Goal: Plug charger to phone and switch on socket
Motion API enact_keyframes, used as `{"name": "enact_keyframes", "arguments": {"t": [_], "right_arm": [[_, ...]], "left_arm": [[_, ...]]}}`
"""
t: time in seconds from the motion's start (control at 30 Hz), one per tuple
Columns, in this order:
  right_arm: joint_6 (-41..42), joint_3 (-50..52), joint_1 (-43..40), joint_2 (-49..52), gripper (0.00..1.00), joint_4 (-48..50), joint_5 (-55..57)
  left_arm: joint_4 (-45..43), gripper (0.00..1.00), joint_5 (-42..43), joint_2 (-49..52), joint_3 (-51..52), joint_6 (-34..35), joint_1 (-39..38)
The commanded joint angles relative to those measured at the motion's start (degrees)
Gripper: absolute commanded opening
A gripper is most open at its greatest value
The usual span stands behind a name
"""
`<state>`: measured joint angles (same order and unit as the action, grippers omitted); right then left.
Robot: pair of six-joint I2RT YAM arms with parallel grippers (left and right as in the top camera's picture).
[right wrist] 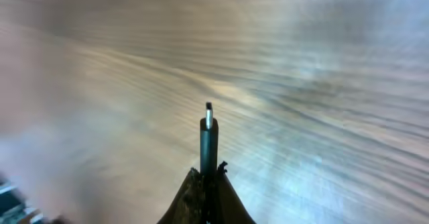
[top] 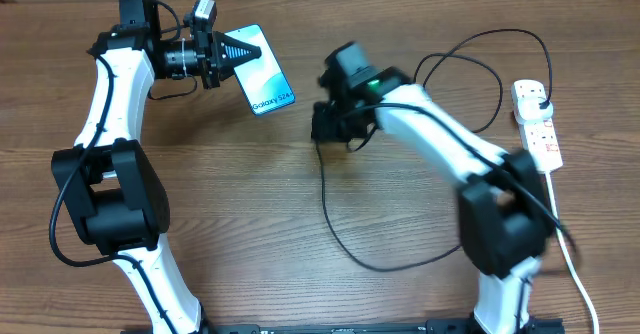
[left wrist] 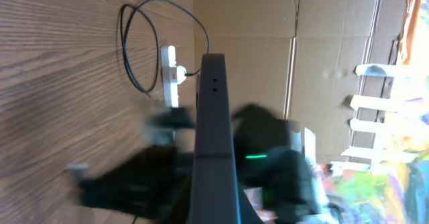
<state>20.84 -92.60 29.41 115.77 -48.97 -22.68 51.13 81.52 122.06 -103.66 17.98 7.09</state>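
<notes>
Teal Galaxy phone tilted at eleven o'clock; white socket at three o'clock; black charger looping between, plugged into socket.

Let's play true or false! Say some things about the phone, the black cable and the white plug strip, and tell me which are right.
The left gripper has its jaws shut on the phone. True.
The charger tip is already in the phone. False: the right gripper pinches it, apart from the phone.
The socket lies next to the phone. False: it lies far off, at the table's right edge.
The charger's plug sits in the socket. True.
</notes>
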Motion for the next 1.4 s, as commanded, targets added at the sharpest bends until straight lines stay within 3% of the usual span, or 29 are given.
{"name": "enact_keyframes", "arguments": {"t": [0.0, 0.23, 0.53, 0.87, 1.0, 1.37], "right_arm": [[-8.2, -0.68, -3.93, -10.58, 0.04, -2.91, -8.2], [-20.55, 2.14, -10.62, -17.86, 0.04, -8.94, -28.85], [-29.68, 15.69, -16.76, -23.34, 0.04, -9.27, -46.4], [-25.0, 20.13, -14.56, -23.23, 0.04, -2.14, -53.51], [-20.44, 20.13, -13.92, -23.23, 0.04, 2.1, -53.48], [-12.52, 20.17, -10.05, -23.17, 0.04, 6.49, -48.0]], "left_arm": [[0.07, 0.04, 5.88, -0.57, -1.18, -4.13, -0.37], [3.23, 0.04, 9.16, -0.57, -1.18, -11.37, -1.03], [9.77, 0.04, 9.16, -0.57, -1.18, -19.34, -5.62], [9.68, 0.04, 9.09, -0.57, -1.18, -19.15, -8.98], [9.16, 0.04, 9.07, -0.57, -1.18, -16.61, -8.9], [-7.78, 0.04, 9.07, -0.57, -1.2, 7.17, -8.96]]}}
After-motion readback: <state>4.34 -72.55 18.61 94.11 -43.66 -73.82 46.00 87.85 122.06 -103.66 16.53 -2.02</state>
